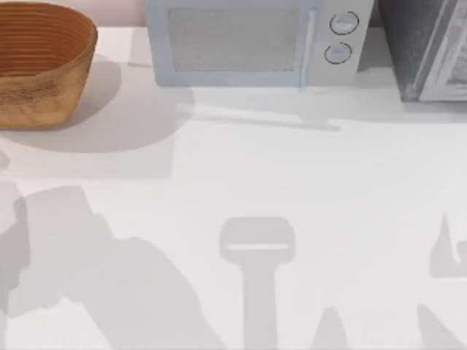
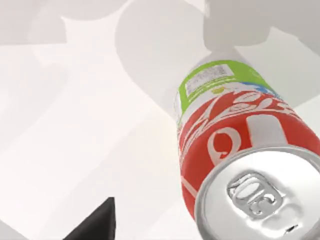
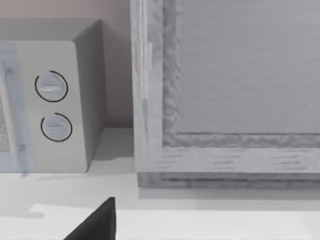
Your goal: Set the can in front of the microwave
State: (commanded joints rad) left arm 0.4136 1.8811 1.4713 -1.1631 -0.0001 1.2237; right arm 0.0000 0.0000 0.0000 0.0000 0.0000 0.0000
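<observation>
I am seeing the small red-and-lime drink can [image 2: 235, 145] close under my left wrist camera, over the white table [image 2: 75, 125]; whether either claw is gripping, I cannot tell. The pale blue-grey microwave [image 1: 248, 44] is sitting at the table's back edge.

Drink can [image 2: 235, 135] close to the camera, grey metal top with pull tab, red band with white lettering, lime-green lower part, white table [image 2: 75, 125] beneath, grey shadows, dark fingertip [image 2: 97, 225] at frame edge
</observation>
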